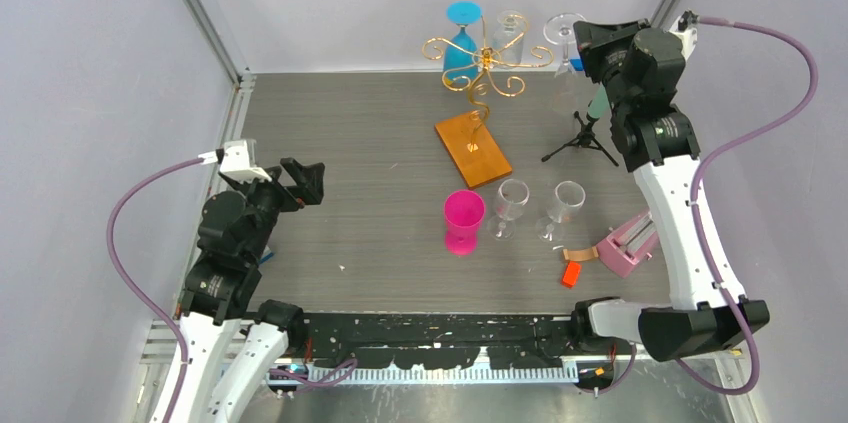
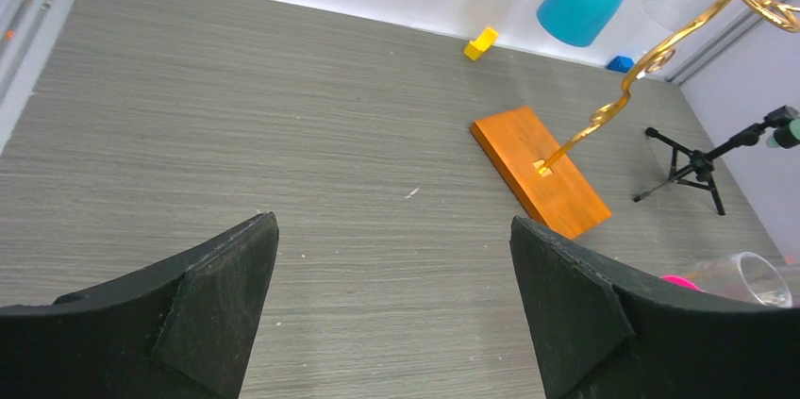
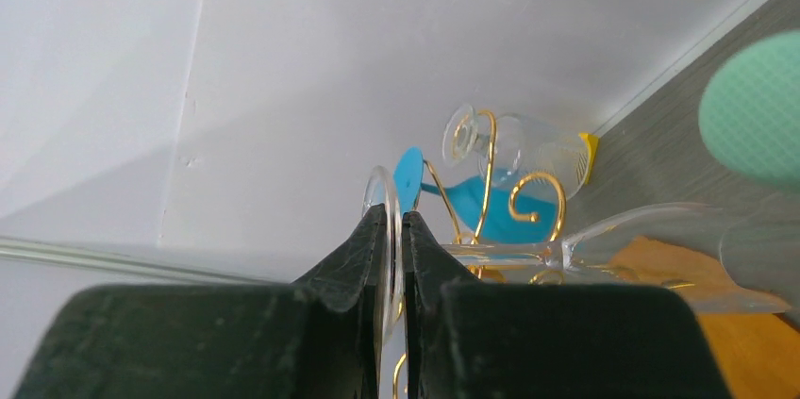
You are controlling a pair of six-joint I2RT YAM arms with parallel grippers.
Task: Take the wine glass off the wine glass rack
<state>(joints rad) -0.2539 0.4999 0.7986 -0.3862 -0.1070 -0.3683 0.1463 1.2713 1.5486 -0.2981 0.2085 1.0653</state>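
**Glass foot in the far gripper, bowl hanging down, rack to its left**

Nearest the bases, the left gripper (image 1: 305, 181) hangs over the table with its jaws spread wide and nothing between them. It is well apart from the rack and, in my judgement, is about to take the glass from the right gripper.

Mid-table stand a pink cup (image 1: 463, 218) and two clear glasses (image 1: 510, 205) (upright, off the rack, not the business here). Just beyond them lies the orange-brown wooden base (image 1: 473, 148), from which the gold wire of the wine glass rack (image 1: 480, 61) climbs toward the back wall.

Farthest off, the right gripper (image 3: 394, 220) sits high beside the rack's right-hand scroll arms. Its fingers (image 3: 358, 257) are closed almost together on the wine glass (image 3: 566, 246), clamping the thin round foot by its flat faces. From that foot the stem runs toward the table and the bowl hangs below, so the long axis is upright, foot uppermost. A blue glass (image 1: 461, 43) and another clear glass (image 1: 510, 33) hang the same way from the arms further left.

What matters for the move is that the rack's centre lies to the left of the held glass and the gripper to its right. Gold curls show close by the stem, and I cannot tell whether the stem is out of its arm. I judge the pull should go leftward and toward the bases, to the left gripper, with the glass kept upright so the bowl does not swing into the curls.
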